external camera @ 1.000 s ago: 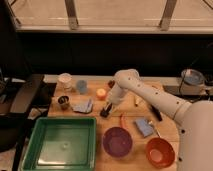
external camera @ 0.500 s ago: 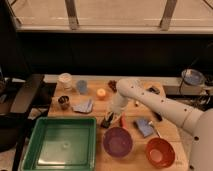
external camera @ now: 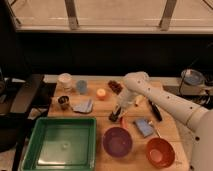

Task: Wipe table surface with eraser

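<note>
My gripper [external camera: 116, 114] points down at the middle of the wooden table surface [external camera: 100, 120], between the orange cup [external camera: 101, 93] and the purple bowl [external camera: 118, 141]. It is shut on a small black block, the eraser [external camera: 114, 119], whose lower end rests on the wood. The white arm [external camera: 150, 92] reaches in from the right.
A green tray [external camera: 35, 145] fills the front left. An orange bowl [external camera: 160, 152], a blue pad [external camera: 144, 127] and a black-handled tool [external camera: 155, 110] lie to the right. A blue cloth [external camera: 83, 106], a dark cup [external camera: 63, 102], a blue cup [external camera: 81, 87] and a white cup [external camera: 65, 80] stand to the left.
The gripper with the eraser has slid a little towards the front and then to the right along the tabletop. The other objects have not moved.
</note>
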Available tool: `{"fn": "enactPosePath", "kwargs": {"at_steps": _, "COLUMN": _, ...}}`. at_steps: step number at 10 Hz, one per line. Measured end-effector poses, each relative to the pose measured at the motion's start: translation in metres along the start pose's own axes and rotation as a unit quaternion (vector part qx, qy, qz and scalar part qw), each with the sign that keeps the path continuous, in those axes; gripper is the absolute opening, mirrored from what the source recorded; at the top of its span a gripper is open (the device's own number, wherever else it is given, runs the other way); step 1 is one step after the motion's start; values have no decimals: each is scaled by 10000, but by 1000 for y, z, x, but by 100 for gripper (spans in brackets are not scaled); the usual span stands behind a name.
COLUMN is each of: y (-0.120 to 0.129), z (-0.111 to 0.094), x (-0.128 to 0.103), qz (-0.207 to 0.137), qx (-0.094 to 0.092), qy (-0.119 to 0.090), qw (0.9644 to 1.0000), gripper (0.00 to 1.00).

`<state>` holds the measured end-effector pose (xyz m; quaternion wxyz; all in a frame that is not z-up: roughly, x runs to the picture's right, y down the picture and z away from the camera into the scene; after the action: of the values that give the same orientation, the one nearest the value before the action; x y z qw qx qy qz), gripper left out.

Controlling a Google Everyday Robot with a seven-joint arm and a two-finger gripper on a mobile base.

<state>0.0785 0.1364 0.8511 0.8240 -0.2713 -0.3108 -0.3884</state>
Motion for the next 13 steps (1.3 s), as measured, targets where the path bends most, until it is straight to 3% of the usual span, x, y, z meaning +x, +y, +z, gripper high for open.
{"fn": "enactPosePath", "kwargs": {"at_steps": 3, "y": -38, "z": 7, "x": 7, "qz": -239, "qx": 64, "qy": 16, "qw": 9997, "gripper": 0}}
{"fn": "enactPosePath", "kwargs": {"at_steps": 6, "y": -72, "z": 18, "x": -5, "qz": -569, "qx": 188, "qy": -101, "qw": 9982, "gripper": 0}}
{"fn": "enactPosePath", "kwargs": {"at_steps": 11, "y": -43, "z": 31, "x": -47, "qz": -591, "qx": 105, "qy": -398, "qw": 9974, "gripper": 0}}
{"fn": "enactPosePath", "kwargs": {"at_steps": 13, "y": -18, "z": 27, "x": -46, "qz": -416, "qx": -3, "qy": -379, "qw": 9984, "gripper": 0}}
